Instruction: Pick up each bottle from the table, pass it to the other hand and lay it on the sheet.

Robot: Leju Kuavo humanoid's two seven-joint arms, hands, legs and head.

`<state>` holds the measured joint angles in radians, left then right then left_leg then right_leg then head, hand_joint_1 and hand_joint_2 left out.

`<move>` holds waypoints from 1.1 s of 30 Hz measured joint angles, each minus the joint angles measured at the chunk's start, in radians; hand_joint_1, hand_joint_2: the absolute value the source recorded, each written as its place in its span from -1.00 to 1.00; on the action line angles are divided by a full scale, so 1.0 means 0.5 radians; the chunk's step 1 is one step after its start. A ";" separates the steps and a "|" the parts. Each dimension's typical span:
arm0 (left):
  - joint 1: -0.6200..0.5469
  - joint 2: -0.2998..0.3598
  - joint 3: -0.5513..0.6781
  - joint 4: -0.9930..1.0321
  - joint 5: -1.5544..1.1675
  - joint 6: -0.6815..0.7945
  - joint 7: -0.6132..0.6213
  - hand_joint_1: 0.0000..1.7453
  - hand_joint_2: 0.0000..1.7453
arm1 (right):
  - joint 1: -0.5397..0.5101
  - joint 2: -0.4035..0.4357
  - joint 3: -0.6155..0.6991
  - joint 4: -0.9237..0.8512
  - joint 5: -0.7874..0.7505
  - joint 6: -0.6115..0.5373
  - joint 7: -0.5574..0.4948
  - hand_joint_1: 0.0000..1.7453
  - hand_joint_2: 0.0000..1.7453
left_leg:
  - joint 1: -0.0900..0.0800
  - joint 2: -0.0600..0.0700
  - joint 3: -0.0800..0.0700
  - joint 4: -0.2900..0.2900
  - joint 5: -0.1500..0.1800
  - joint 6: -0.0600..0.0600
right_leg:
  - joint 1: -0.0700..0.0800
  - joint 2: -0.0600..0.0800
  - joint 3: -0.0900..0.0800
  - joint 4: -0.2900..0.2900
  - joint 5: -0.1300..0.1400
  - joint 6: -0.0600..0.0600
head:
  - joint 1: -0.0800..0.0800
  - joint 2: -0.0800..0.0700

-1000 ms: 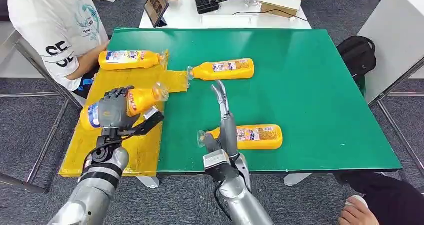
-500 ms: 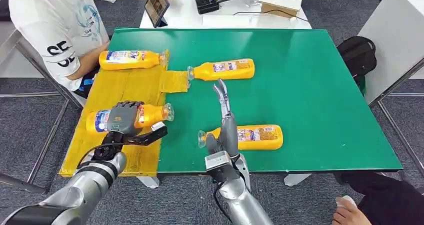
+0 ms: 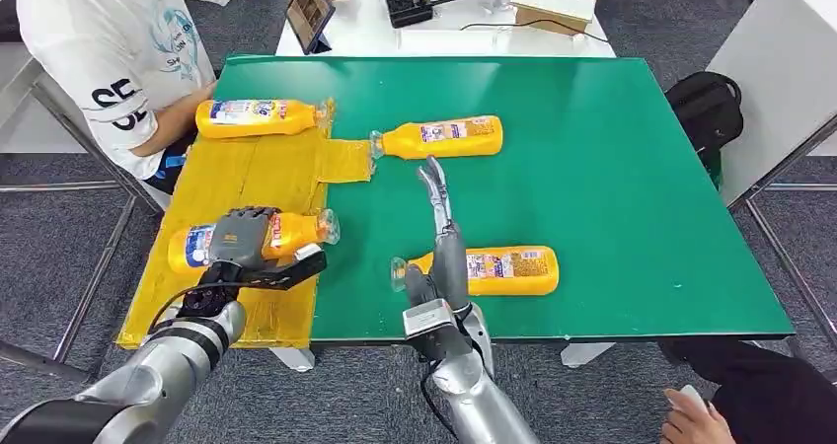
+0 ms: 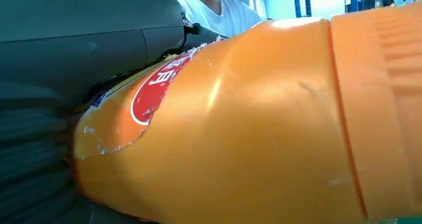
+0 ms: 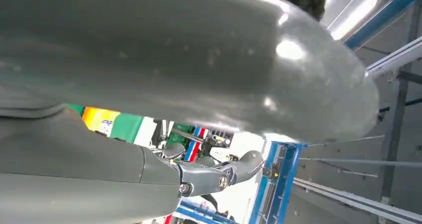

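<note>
An orange bottle [image 3: 252, 239] is gripped by the left robot hand [image 3: 242, 242], fingers wrapped over its middle; it is held lying sideways, low over the near part of the yellow sheet [image 3: 237, 183], cap end pointing twd the green counter [image 3: 592, 168]. Whether it touches the sheet can't be told. In the left wrist view the bottle's orange body [image 4: 259, 124] w/ a red label patch is seen pressed against the grey thumb. The right robot hand [image 3: 439, 237] is held edge-on above the counter, fingers [image 3: 434, 183] stretched fwd and apart, nothing in it. A 2nd bottle [image 3: 259, 117] is laid on the sheet's far end, near a seated person [image 3: 109, 49]. A 3rd bottle [image 3: 439, 136] is lying on the counter just beside the sheet's tab, a 4th [image 3: 489, 269] just right of the right robot hand, near the front edge.
</note>
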<state>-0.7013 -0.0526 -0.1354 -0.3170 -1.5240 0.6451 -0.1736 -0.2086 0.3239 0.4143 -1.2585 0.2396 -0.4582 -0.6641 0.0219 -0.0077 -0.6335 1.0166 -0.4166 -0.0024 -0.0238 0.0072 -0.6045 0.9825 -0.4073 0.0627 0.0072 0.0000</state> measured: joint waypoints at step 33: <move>-0.107 -0.053 0.655 0.002 0.826 -0.673 -0.508 -1.00 -1.00 | -0.006 0.004 -0.025 0.157 0.084 0.101 0.000 -1.00 -1.00 | 0.000 -0.002 0.005 0.000 0.001 0.000 | 0.000 -0.001 0.005 0.000 0.000 0.000 | 0.000 0.000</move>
<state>-0.7549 -0.0793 0.1921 -0.3158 -1.1110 0.3088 -0.4275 -0.2117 0.3258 0.4017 -1.1799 0.2815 -0.4078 -0.6641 0.0220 -0.0088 -0.6313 1.0166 -0.4162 -0.0025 -0.0238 0.0067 -0.6021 0.9825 -0.4073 0.0627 0.0072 0.0000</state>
